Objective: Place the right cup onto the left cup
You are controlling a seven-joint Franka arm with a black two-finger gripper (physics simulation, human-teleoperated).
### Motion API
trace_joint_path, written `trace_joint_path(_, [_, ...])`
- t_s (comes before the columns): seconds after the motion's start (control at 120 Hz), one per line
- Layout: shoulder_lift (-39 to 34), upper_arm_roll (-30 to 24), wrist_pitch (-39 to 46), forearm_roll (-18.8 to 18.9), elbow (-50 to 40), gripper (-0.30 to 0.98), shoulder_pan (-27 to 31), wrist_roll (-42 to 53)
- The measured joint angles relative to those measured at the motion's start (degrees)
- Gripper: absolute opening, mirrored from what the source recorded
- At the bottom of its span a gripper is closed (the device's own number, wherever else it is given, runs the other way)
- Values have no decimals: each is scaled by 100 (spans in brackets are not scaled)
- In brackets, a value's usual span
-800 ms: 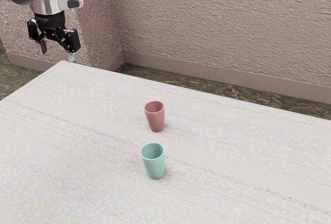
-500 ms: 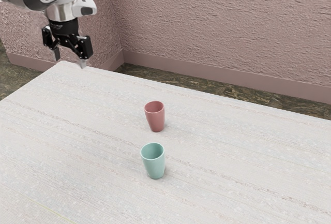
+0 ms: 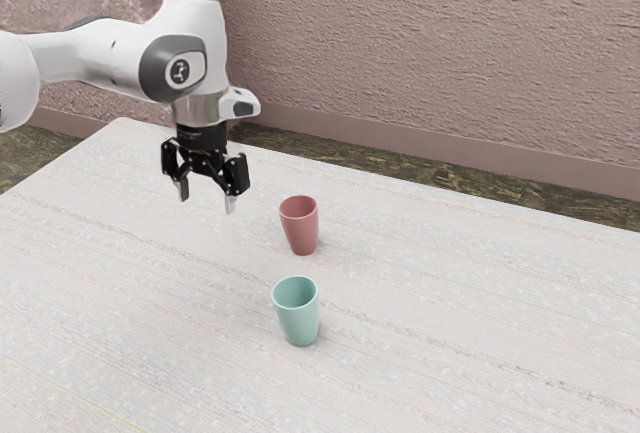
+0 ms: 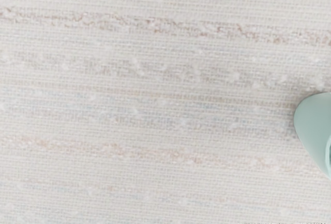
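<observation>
Operator: Locate the workpiece.
Technician: The teal cup (image 3: 298,325), judged to be the right cup, stands upright on the table (image 3: 130,283). Its long axis is vertical, open end up.

Operator: State its bearing from the end effector.
Technician: It lies ahead of the gripper (image 3: 207,199), on the side away from the arm's base, and below fingertip level. It is clear of both fingers (image 3: 231,204). The exact sideways offset cannot be read. The coming move turns on this bearing: advance, align over the cup, then descend.

Operator: Gripper state?
Technician: Open; fingers spread, nothing between them.

Operator: Destination?
Technician: The pink cup (image 3: 302,233), judged to be the left cup. It stands upright to the gripper's forward side, beyond the teal cup toward the robot's left, and apart from it.

Operator: Arm selection?
Technician: None required; there is a single arm (image 3: 110,53).

Operator: Markings?
Technician: No legible label on either cup. The arm bears a round emblem (image 3: 180,71); no wording can be read.
</observation>
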Motion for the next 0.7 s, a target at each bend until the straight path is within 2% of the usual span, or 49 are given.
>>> trace_joint_path(0.333, [45,-633,882,-61,-1050,69,-45,-519])
trace_joint_path(0.7, [599,-787,1976,-174,-1122,69,-26,-957])
